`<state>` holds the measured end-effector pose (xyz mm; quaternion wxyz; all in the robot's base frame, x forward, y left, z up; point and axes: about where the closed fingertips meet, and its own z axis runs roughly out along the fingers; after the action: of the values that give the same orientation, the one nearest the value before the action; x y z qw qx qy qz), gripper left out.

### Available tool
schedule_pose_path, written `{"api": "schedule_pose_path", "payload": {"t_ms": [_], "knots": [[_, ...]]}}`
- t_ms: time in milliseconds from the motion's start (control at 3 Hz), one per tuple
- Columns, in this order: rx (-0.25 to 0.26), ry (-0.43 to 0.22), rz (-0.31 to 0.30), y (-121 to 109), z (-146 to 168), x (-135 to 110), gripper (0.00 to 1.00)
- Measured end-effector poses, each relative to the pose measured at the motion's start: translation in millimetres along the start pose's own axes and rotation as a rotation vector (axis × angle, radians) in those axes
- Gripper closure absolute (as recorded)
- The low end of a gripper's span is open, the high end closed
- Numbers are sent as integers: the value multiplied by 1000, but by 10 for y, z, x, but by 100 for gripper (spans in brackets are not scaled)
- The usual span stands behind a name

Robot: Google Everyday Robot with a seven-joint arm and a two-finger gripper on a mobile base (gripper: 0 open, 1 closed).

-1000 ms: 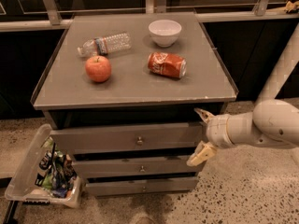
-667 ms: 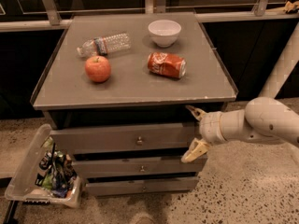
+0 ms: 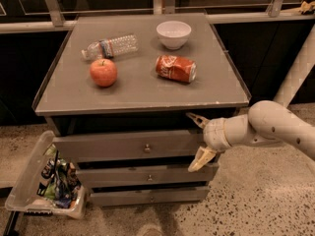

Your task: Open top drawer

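Note:
The top drawer is the tallest grey front of three under the grey cabinet top, with a small brass knob at its centre. It stands slightly out from the cabinet. My gripper is open at the drawer's right end, one finger above the front's top edge and the other finger below it. The white arm reaches in from the right.
On the cabinet top lie a red apple, a clear plastic bottle, a white bowl and a crushed red can. Two narrower drawers sit below. A clear bin of packets leans at the cabinet's lower left.
My gripper has moved left, from beside the cabinet's right edge to the top drawer's right end.

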<state>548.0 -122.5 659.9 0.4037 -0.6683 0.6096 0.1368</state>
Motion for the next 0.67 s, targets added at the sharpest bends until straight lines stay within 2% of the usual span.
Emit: {"api": "schedule_pose_path", "payload": {"t_ms": [333, 667], "knots": [[-18, 27, -2, 48, 46, 137, 0], [-18, 28, -3, 48, 46, 140, 18]]}}
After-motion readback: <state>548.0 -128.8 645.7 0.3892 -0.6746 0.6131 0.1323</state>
